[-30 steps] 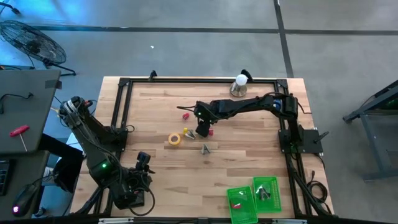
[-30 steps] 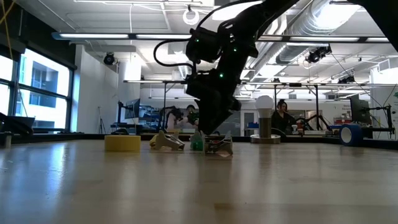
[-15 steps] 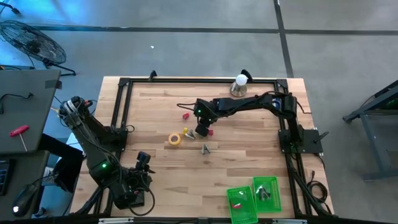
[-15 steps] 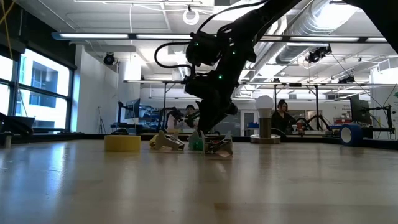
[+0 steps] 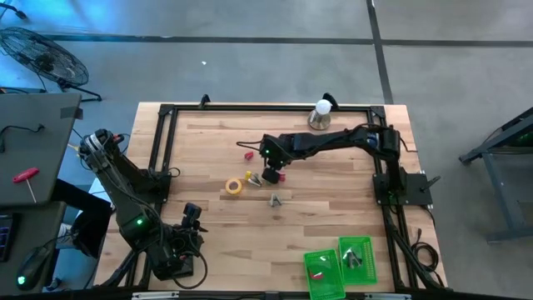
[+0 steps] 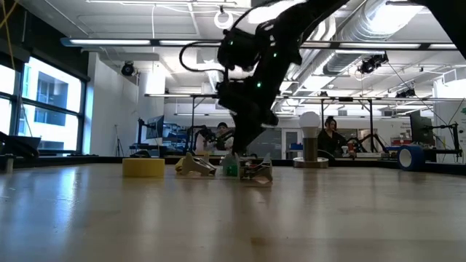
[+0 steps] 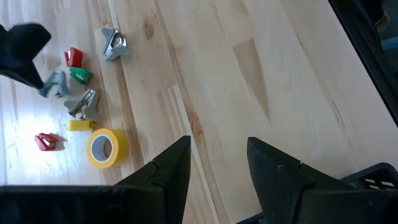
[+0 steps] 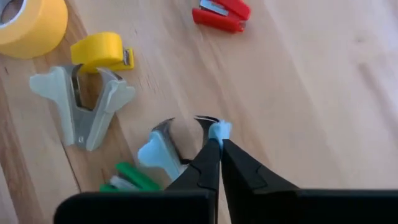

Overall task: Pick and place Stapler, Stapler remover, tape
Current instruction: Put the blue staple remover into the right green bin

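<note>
Stapler remover, pale blue, is being lifted mid-table from among small clutter; right gripper has fingers pinched tight on one of its blue handle tips. That's an edge grip, so I'd keep lifting slow & straight and watch for pivot or slip. Just beside it: green stapler, a 2nd stapler remover, a yellow stapler; don't drag them. Yellow tape and red stapler sit near. Green bins are at the table's front, side by side. Left gripper waits at the front-left, fingers part open, holding nothing.
</note>
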